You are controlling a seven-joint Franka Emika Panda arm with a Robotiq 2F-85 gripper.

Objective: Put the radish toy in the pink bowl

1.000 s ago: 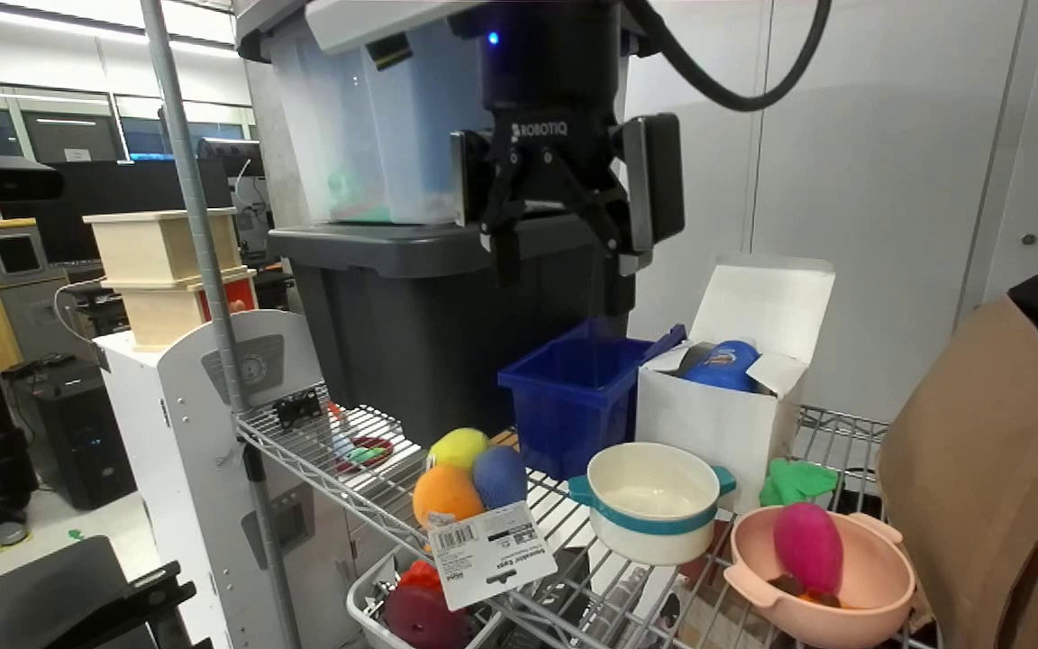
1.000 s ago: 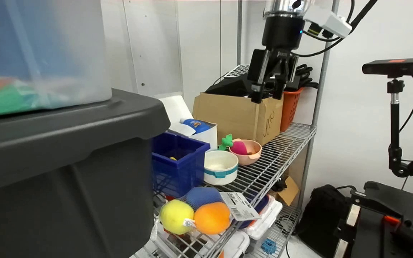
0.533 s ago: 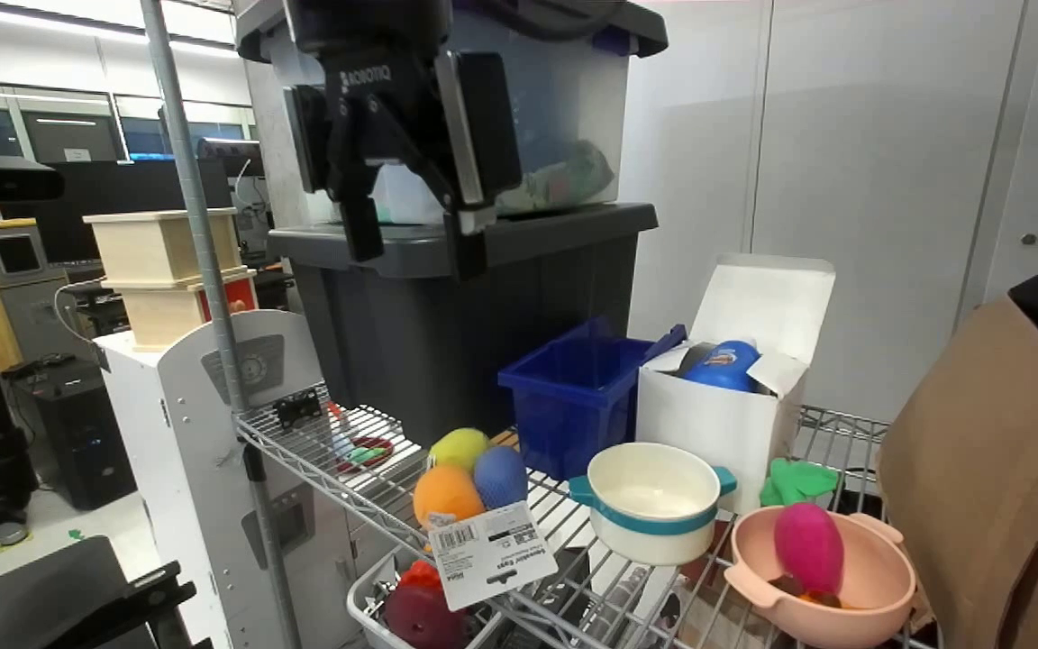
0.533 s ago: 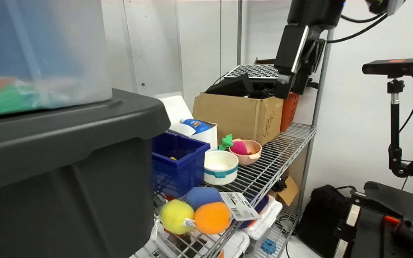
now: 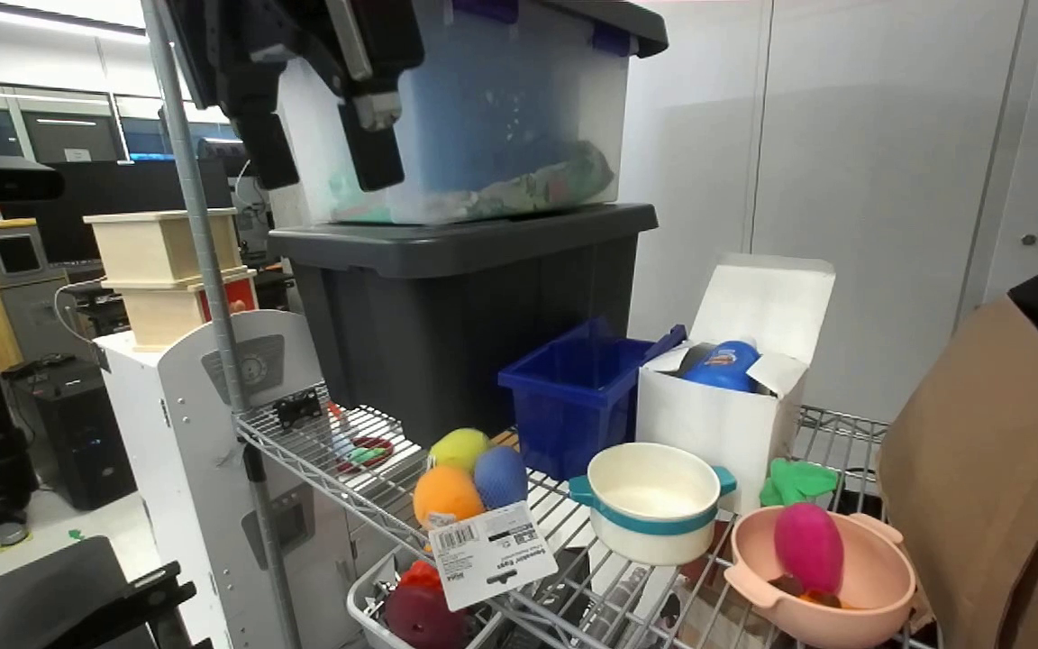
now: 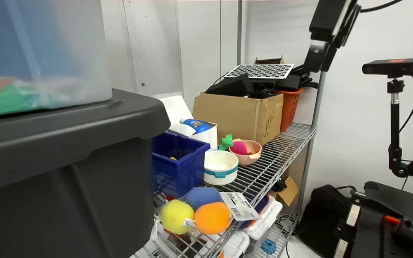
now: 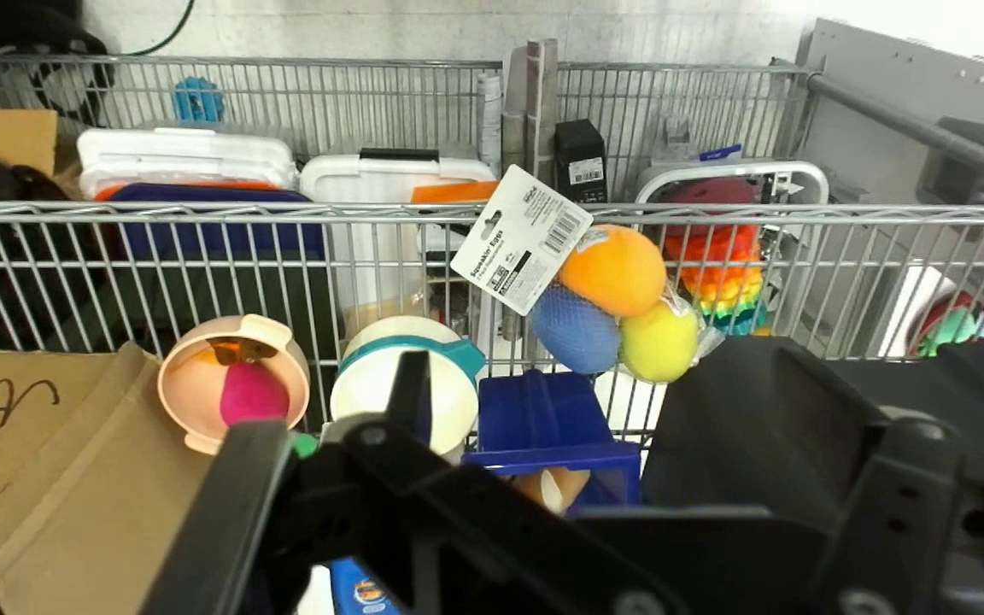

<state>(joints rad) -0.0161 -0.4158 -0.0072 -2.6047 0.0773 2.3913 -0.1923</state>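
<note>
The magenta radish toy [image 5: 809,548] lies in the pink bowl [image 5: 830,626], its green leafy top hanging over the rim. The toy [image 6: 239,148] and bowl [image 6: 251,161] also show in an exterior view. In the wrist view the toy [image 7: 254,395] sits in the bowl [image 7: 188,389] at left, its green top mostly hidden behind a finger. Small orange and brown pieces lie beside it. My gripper [image 5: 325,162] is open and empty, high above the shelf and well apart from the bowl. It also shows in an exterior view [image 6: 319,64] and the wrist view [image 7: 624,384].
A white bowl with teal rim [image 5: 654,505] stands beside the pink bowl. A blue bin [image 5: 564,424], a white box [image 5: 708,433] and a cardboard box [image 5: 987,469] stand around them. Netted balls [image 5: 447,491] lie at the shelf edge. Stacked dark [image 5: 447,333] and clear bins rise beside my gripper.
My gripper has moved up and away from the shelf, toward the left in one view and the right in another. It stays open. The radish toy and bowl have not moved.
</note>
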